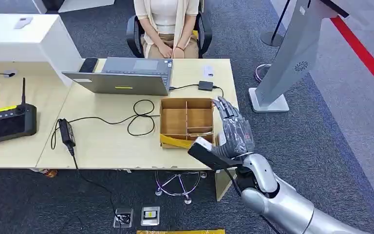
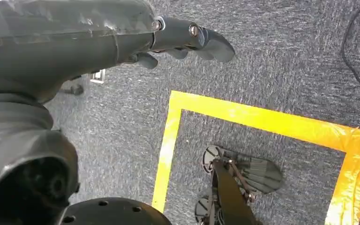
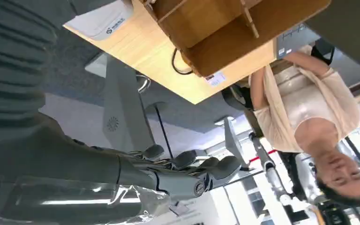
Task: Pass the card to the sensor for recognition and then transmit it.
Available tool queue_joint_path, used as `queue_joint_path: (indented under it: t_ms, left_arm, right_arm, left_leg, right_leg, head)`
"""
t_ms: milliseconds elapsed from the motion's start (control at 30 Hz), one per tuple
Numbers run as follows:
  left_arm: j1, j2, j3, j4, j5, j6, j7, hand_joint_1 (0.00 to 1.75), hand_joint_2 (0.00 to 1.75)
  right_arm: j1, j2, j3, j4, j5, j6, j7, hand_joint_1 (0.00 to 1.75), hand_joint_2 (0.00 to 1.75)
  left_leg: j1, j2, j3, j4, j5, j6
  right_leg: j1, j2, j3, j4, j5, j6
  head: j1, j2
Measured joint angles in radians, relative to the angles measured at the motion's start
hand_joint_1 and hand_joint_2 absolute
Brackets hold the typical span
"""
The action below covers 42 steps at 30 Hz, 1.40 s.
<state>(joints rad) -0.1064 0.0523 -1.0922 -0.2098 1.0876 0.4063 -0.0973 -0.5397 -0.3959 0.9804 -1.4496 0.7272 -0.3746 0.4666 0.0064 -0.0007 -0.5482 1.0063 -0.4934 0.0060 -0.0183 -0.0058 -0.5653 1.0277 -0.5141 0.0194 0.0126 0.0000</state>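
Hiding box (image 1: 186, 122) corner | right hand (image 1: 233, 131) | card unclear

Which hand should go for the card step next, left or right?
Right. The right hand is raised beside the wooden box on the table; the left hand hangs over the carpet, by the yellow tape.

Matt wooden box (image 1: 186, 117), rough carpet (image 1: 341, 122)
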Motion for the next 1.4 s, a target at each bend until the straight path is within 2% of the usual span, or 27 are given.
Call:
queue_joint_path:
  t_ms: [267,533,667,1000,1400]
  left_arm:
    - [0.000,0.001,0.000,0.000,-0.002,0.001,0.001,0.00,0.00]
    - [0.000,0.002,0.000,0.000,-0.009,-0.009,0.011,0.00,0.00]
    - [-0.006,0.002,0.000,0.000,-0.026,-0.018,0.024,0.00,0.00]
    - [-0.016,0.003,-0.002,0.000,-0.046,-0.023,0.040,0.00,0.00]
    - [-0.026,0.003,-0.003,0.000,-0.062,-0.036,0.046,0.00,0.00]
  right_arm:
    - [-0.037,0.040,0.042,0.040,0.033,0.048,0.017,0.00,1.75]
    - [-0.060,0.076,0.071,0.081,-0.020,0.091,0.000,0.00,1.75]
    - [-0.073,0.114,0.082,0.145,-0.049,0.101,-0.028,0.00,1.75]
    - [-0.073,0.152,0.082,0.236,-0.074,0.080,-0.037,0.00,1.75]
    - [-0.060,0.155,0.062,0.291,-0.039,0.059,-0.011,0.00,1.75]
  left_leg:
    - [0.000,0.000,0.000,0.000,0.000,0.000]
    - [0.000,0.000,0.000,0.000,0.000,0.000]
    - [0.000,0.000,0.000,0.000,0.000,0.000]
    - [0.000,0.000,0.000,0.000,0.000,0.000]
    - [0.000,0.000,0.001,0.000,0.000,0.000]
  right_leg:
    - [0.000,0.000,0.000,0.000,0.000,0.000]
    - [0.000,-0.001,0.000,0.000,0.000,0.000]
    - [0.000,0.000,0.000,0.000,0.000,0.000]
    - [0.000,0.000,0.000,0.000,0.000,0.000]
    - [0.000,0.000,0.000,0.000,0.000,0.000]
  head:
    - [0.000,0.000]
    - [0.000,0.000]
    - [0.000,0.000]
    - [0.000,0.000]
    - [0.000,0.000]
